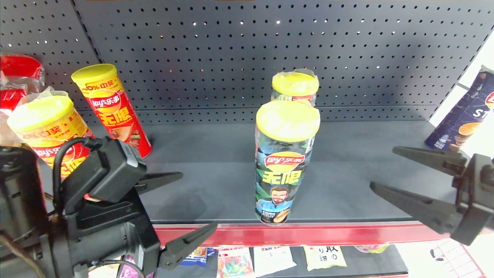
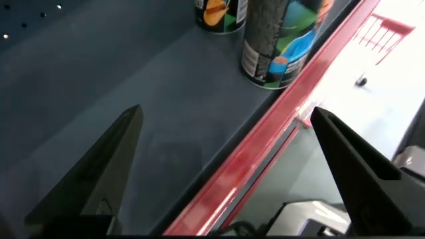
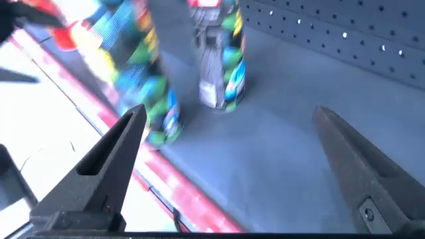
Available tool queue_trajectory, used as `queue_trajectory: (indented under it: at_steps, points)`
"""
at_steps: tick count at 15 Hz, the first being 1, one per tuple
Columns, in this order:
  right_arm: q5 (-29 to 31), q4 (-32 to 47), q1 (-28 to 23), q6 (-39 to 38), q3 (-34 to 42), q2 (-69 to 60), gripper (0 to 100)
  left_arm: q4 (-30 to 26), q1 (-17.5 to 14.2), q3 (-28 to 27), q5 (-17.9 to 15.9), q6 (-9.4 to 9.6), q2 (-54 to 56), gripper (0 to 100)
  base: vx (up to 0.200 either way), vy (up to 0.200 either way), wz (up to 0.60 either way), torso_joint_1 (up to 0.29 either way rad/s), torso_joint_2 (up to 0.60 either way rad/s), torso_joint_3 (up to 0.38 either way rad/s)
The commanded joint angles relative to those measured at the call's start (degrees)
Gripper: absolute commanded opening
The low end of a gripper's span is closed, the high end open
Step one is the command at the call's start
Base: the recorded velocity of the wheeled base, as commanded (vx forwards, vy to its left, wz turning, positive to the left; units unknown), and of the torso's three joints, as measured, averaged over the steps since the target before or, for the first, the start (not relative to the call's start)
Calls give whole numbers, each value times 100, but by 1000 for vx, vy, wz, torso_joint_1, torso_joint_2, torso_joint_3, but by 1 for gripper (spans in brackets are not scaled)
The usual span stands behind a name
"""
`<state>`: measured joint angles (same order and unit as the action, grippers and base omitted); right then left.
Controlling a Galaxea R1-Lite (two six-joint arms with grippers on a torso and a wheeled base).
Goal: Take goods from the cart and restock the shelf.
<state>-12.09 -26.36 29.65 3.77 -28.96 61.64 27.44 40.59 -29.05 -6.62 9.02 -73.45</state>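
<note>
While both arms are held before the shelf [image 1: 216, 170], neither pincer grasps anything. The left gripper [image 1: 198, 200] is positioned at the left of the shelf's red front rail [image 1: 328, 233], with its jaws spread wide and empty. The right gripper [image 1: 382, 167] is positioned at the right end of the shelf, likewise released, with nothing between its jaws.

A green-labelled chip can [image 1: 285, 166] with a yellow lid is seen standing upright at the front edge of the shelf, just behind the rail. It is located between the two grippers and is touched by neither. A second green can [image 1: 295, 87] is placed directly behind it, near the perforated back panel [image 1: 231, 50].

A red chip can [image 1: 114, 110] with a yellow lid is located at the left of the shelf, well apart from the green pair, and another red can [image 1: 46, 127] is set nearer the front. A dark blue can [image 1: 459, 119] is visible at the far right. Flat packets [image 1: 272, 259] are laid on the lower level beneath the rail.
</note>
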Motion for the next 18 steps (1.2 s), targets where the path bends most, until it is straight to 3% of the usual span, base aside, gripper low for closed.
queue_trajectory:
  at_steps: [1,3,5,11,18]
  points:
    - [5,-1,-3,1,427,-802,100,-2,1,-241,29,161,-627,100,0,0,0,0,0,0]
    - [128,-1,-20,-8,436,-987,100,-2,1,-470,187,425,-1022,100,0,0,0,0,0,0]
    - [146,-1,-47,-8,392,-1013,100,-2,1,-742,196,574,-1374,100,0,0,0,0,0,0]
    - [137,-10,-179,-25,225,-1004,100,7,-8,-1226,214,847,-1989,100,0,0,0,0,0,0]
    - [146,-10,-187,-122,84,-925,100,24,-8,-1235,231,882,-2147,100,0,0,0,0,0,0]
